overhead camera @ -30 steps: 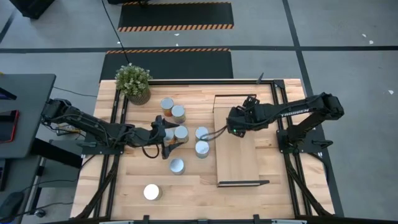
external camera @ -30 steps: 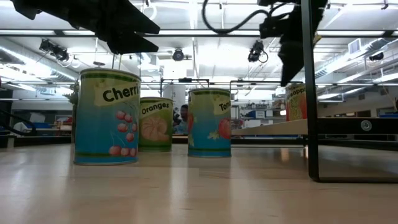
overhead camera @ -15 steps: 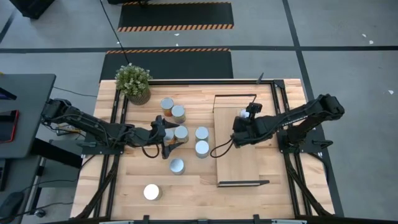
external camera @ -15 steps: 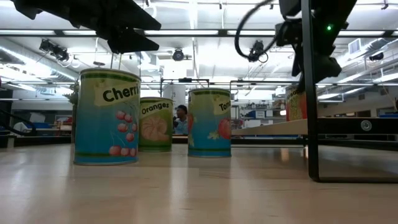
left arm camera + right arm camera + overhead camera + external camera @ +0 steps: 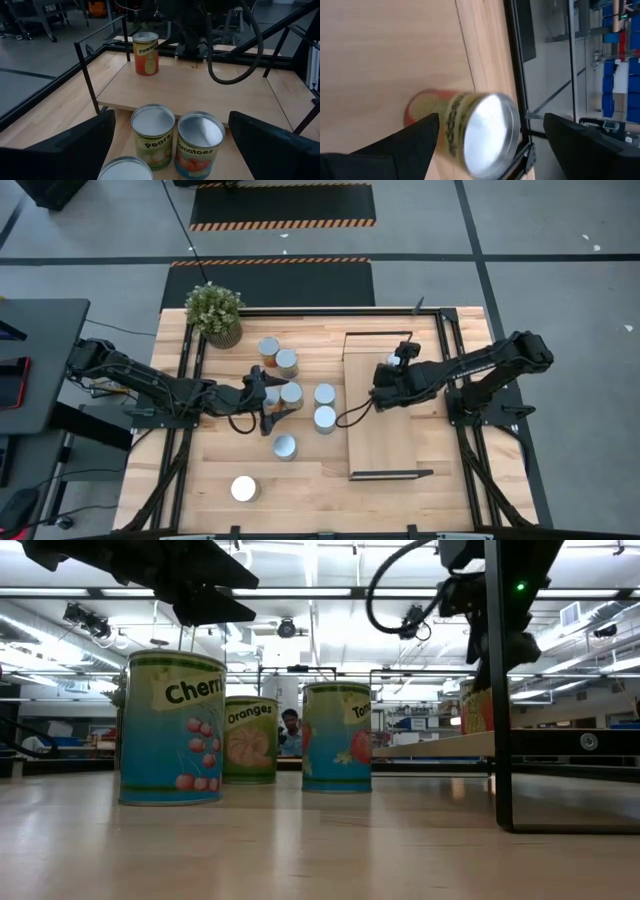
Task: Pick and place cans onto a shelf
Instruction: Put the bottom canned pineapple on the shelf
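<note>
Over the shelf's (image 5: 380, 420) far end, the right claw (image 5: 485, 145) hangs with its fingers spread apart and nothing between them. Right below it, near the shelf's far black frame, stands one can (image 5: 145, 53) labelled "Pineapple". In the right wrist view that can sits squarely in the gap between the two dark fingers, lid toward the camera, so its long axis runs upright, at a slant to the claw's downward look. The claw appears clear of it rather than touching, and I judge this can as already placed.

Beside the shelf's left edge, on the surface (image 5: 320, 480), the rest of the cans wait in a loose cluster, and the left claw (image 5: 270, 408) is the nearer one to them. Its fingers are wide apart and empty. Just ahead of it, toward the shelf, two cans stand side by side and almost touching: "Pears" (image 5: 153, 135) and "Tomatoes" (image 5: 200, 143), both upright with lids up. A third lid (image 5: 125, 169) shows closer in, between the fingers' roots. Any next grasp by this arm would be a forward reach onto an upright cylinder, and the tight spacing of the pair could let a finger knock the neighbour.

From surface level, labels read "Cherri…" (image 5: 171, 727), "Oranges" (image 5: 250, 738) and "To…" (image 5: 337, 736). A potted plant (image 5: 215, 313) stands at the far left corner.
</note>
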